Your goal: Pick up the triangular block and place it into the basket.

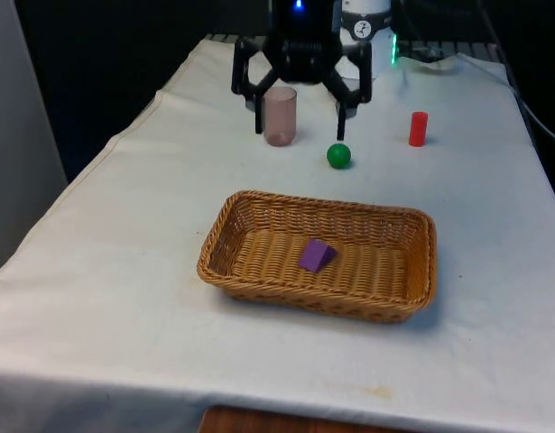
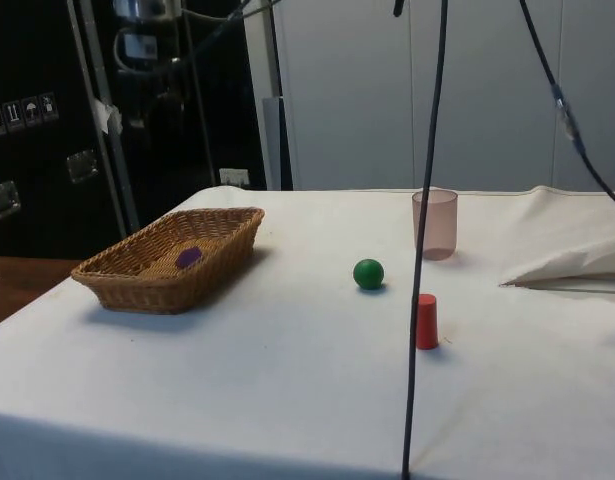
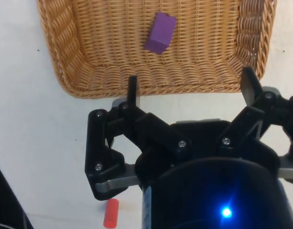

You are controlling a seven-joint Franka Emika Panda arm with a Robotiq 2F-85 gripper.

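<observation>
Gripper [image 1: 301, 113] spread apart, holding nothing | triangular block [image 1: 317, 255] inside basket [image 1: 259, 287]

basket [image 1: 259, 212] — woven wicker, rough | cup [image 1: 280, 115] — translucent plastic

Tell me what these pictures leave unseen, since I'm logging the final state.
- Purple triangular block in the woven wicker basket: the side view shows a small patch above the near wall, shape unreadable.
- Translucent pink cup: the black open gripper crosses it in the front view, contents unclear.
- Red cylinder: partly cut off in the wrist view.
</observation>
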